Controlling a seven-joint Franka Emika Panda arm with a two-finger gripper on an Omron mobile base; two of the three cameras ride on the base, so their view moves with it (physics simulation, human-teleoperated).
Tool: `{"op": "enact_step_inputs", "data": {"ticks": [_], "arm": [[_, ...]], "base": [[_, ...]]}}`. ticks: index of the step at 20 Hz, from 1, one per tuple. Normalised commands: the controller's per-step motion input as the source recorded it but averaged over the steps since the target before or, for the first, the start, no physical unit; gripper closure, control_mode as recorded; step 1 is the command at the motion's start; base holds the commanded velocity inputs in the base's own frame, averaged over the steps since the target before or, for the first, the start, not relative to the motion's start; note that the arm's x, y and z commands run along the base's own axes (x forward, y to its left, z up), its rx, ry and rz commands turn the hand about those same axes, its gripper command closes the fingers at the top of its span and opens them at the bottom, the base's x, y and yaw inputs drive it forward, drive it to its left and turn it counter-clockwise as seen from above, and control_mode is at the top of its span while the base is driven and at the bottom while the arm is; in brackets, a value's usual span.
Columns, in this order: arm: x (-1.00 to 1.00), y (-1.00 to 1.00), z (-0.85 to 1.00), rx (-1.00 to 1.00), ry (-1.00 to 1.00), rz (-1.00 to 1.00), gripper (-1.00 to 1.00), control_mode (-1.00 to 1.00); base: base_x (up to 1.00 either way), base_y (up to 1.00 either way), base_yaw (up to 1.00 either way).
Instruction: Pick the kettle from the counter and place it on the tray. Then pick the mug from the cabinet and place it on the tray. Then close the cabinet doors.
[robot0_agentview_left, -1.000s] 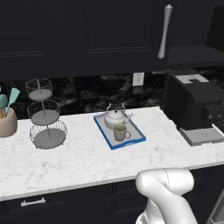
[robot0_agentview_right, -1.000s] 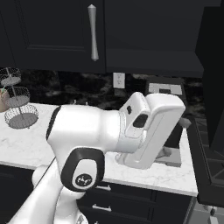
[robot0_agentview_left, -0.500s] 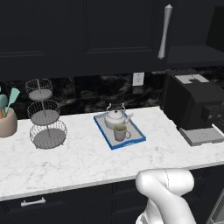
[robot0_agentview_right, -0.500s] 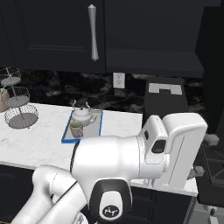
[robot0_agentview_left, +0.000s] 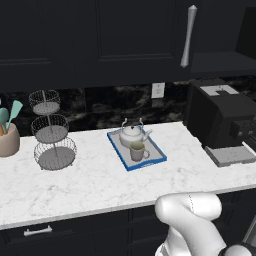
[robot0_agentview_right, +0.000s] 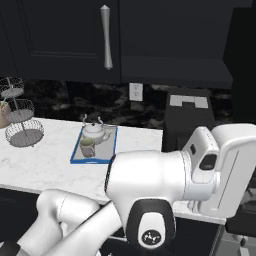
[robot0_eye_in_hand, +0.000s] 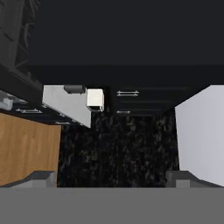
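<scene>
Left base view, left to right: tan utensil holder with teal utensils at the counter's far left edge; beside it a three-tier wire basket stand, thin grey mesh, round tiers widening downward. Counter: white marble-patterned slab, grey veining, over dark drawers.

Tray: flat, rectangular, grey floor, raised bright blue rim, lying at mid-counter at a slant. On it the kettle, squat, round, white, short spout, arched wire handle, at the end nearer the backsplash. The mug, beige cylinder with a side handle, stands on the tray's front half, just beside the kettle; whether they touch, cannot tell.

Right of the tray, well apart: a boxy black coffee machine with a grey drip plate. Wall outlet on the glossy black stone backsplash.

Above: cabinet doors, black, panelled, the left one shut, the right one standing open; one long silver bar handle shows.

Right base view adds the tray from its other side, kettle behind mug. The white arm's bulky elbow stands in front and hides the near counter edge.

Hand view: looks along the dark speckled stone wall toward black drawer fronts and a strip of wood flooring. Fingers stand wide apart, nothing between them.
</scene>
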Motion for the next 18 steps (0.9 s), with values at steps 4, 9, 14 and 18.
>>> {"op": "enact_step_inputs", "data": {"ticks": [4,9,14,18], "arm": [[0.12,-0.39,0.04,0.00,0.00,0.00,-1.00,-1.00],[0.09,-0.37,0.12,0.00,0.00,0.00,-1.00,-1.00],[0.32,-0.21,0.00,0.00,0.03,0.00,-1.00,-1.00],[0.46,-0.16,0.00,0.00,0.06,0.01,-1.00,-1.00]], "base": [[0.00,0.00,0.00],[0.00,0.00,0.00],[0.00,0.00,0.00],[0.00,0.00,0.00]]}}
